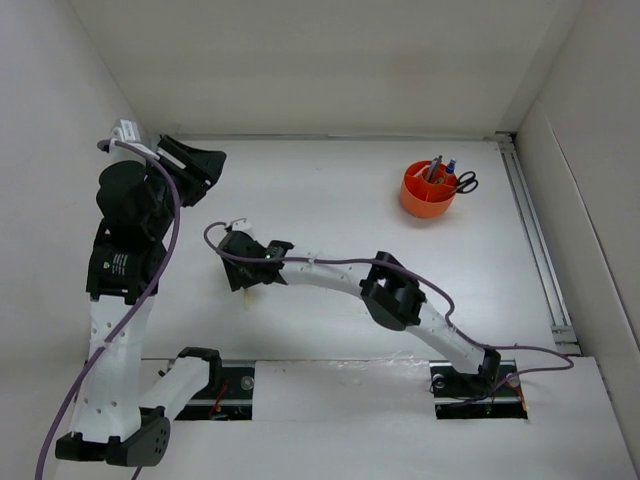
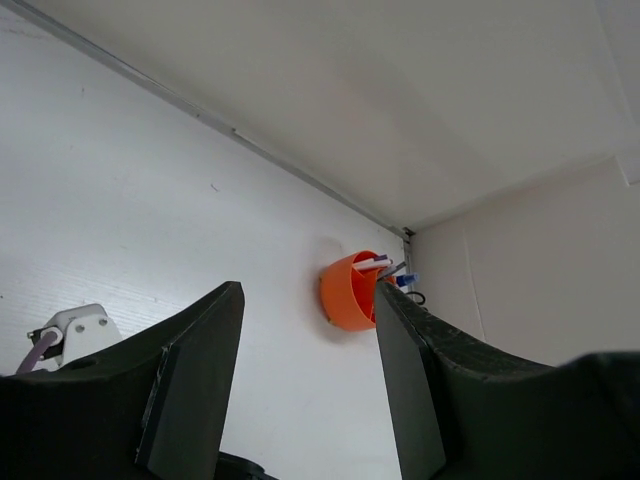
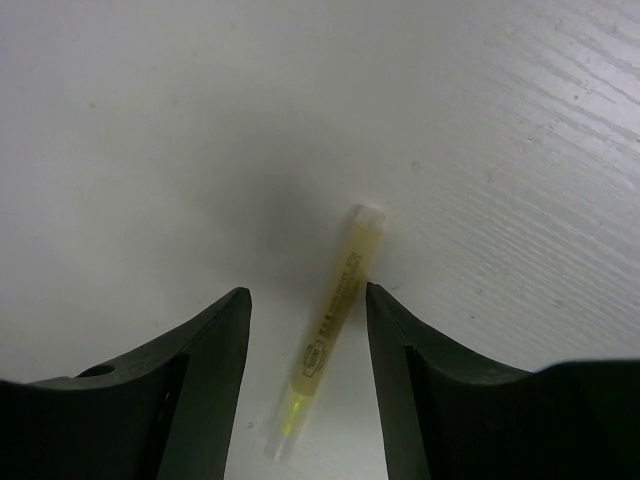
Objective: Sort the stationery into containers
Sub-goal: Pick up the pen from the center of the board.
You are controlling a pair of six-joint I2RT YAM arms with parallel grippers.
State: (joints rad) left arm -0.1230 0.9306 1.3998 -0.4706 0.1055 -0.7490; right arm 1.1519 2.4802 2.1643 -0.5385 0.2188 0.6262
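A pale yellow stick lies flat on the white table between the fingers of my right gripper, which is open and hangs just above it without touching. From above, the right gripper is at centre-left with the stick's end showing below it. The round orange cup stands at the far right and holds several pens. Black scissors handles show at its right rim. My left gripper is open and empty, raised at the far left. Its view shows the cup far off between its fingers.
White walls enclose the table at the back and both sides. A metal rail runs along the right edge. Purple cables loop by both arms. The arm bases sit at the near edge.
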